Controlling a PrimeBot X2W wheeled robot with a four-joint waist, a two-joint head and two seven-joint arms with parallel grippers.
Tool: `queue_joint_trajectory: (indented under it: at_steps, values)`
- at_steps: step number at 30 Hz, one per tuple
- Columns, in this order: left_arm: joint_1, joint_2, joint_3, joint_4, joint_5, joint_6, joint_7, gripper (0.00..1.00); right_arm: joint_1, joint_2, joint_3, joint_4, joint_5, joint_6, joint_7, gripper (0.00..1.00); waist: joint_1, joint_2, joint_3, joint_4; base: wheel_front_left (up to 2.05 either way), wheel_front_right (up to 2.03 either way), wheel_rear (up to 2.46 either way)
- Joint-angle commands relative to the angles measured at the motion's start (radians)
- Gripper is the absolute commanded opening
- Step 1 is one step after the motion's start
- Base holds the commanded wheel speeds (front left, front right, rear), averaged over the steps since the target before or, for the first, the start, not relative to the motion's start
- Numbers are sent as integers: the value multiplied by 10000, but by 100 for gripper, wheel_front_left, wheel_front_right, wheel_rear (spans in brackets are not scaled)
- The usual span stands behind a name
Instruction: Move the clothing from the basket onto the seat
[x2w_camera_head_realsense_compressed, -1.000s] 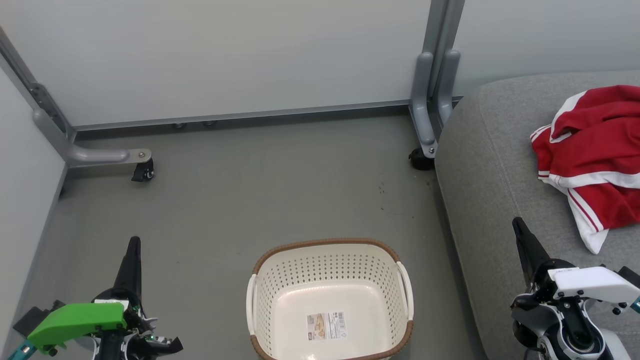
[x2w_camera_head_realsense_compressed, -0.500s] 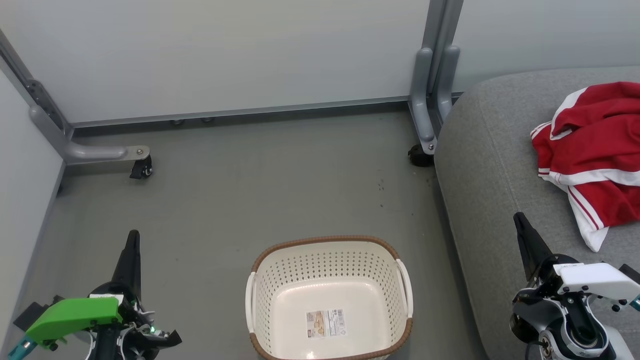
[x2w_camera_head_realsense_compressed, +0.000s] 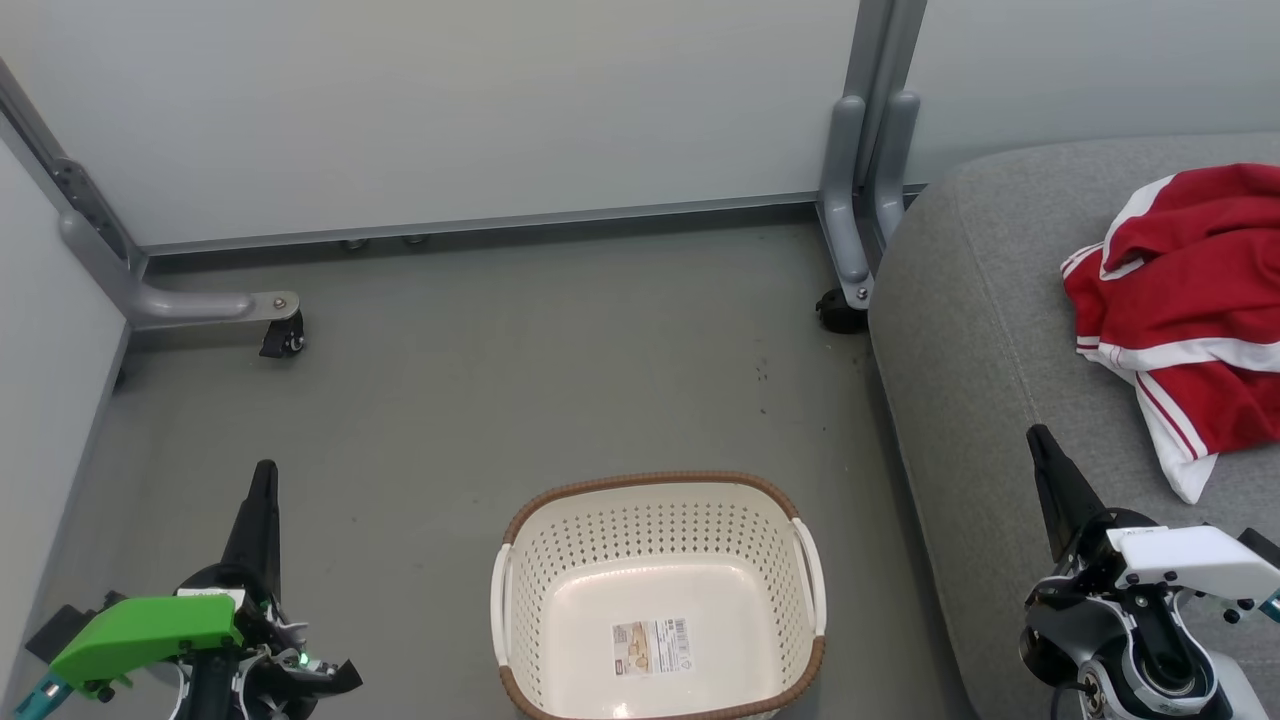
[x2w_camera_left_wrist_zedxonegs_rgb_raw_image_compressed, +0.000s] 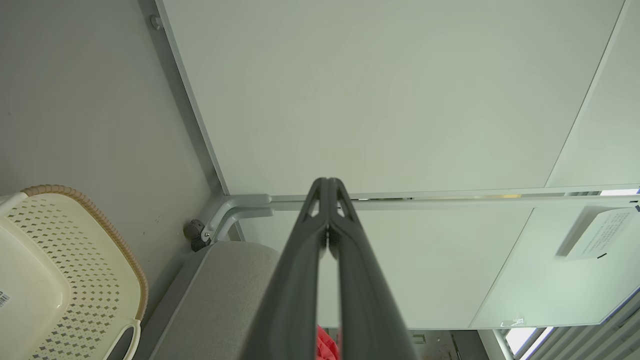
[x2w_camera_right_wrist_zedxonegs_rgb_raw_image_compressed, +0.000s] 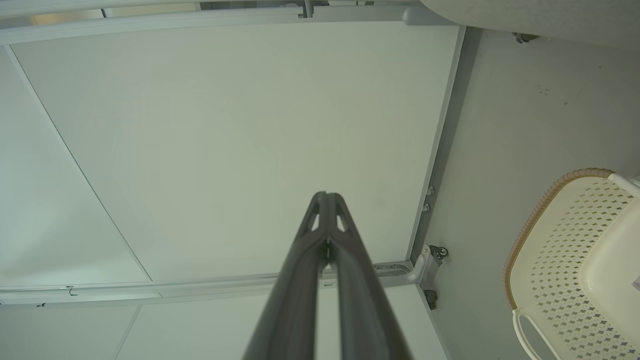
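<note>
Plainly, the relation that counts already looks settled. We find the red soft-fabric clothing with white stripes and trim (x2w_camera_head_realsense_compressed: 1190, 300) crumpled on the large grey upholstered seat (x2w_camera_head_realsense_compressed: 980, 350), well apart from the cream perforated plastic basket with the brown woven-look rim (x2w_camera_head_realsense_compressed: 640, 481). The basket stands on the grey floor (x2w_camera_head_realsense_compressed: 550, 380) between our two arms. Its bottom carries a small printed sticker (x2w_camera_head_realsense_compressed: 652, 648) and no fabric that we can see, though its nearest edge is cut off in the head view.

Our right gripper (x2w_camera_head_realsense_compressed: 1040, 445) hangs over the front part of the seat, its two dark fingers pressed together and holding nothing. The clothing lies ahead of it and to its right, near but not touching. The heap's long axis runs roughly away from us along the cushion, and its right side is cut off at the edge of the head view. We cannot tell whether it is one piece or two.

Our left gripper (x2w_camera_head_realsense_compressed: 265, 480) is likewise closed tight and empty, over the floor to the left of the basket, so the right arm is much the nearer to the fabric.

We judge the task done or nearly so. If anything more is needed, it would fall to the right arm.
</note>
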Motion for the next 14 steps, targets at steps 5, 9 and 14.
queue_joint_trajectory:
  at_steps: [5, 9, 14]
  values:
    - [-165, -37, 37, 10, 48, -47, 29, 0, -67, 30, -46, 23, -23, 4, 28, 0, 0, 0, 0, 0, 0, 0, 0]
    - [-166, -48, 51, 11, 51, -47, 39, 0, -68, 39, -58, 23, -41, 4, 38, 0, 0, 0, 0, 0, 0, 0, 0]
    - [-168, -60, 69, 13, 74, -47, 43, 0, -70, 53, -77, 24, -61, 4, 59, 0, 0, 0, -1, 0, 0, 0, 0]
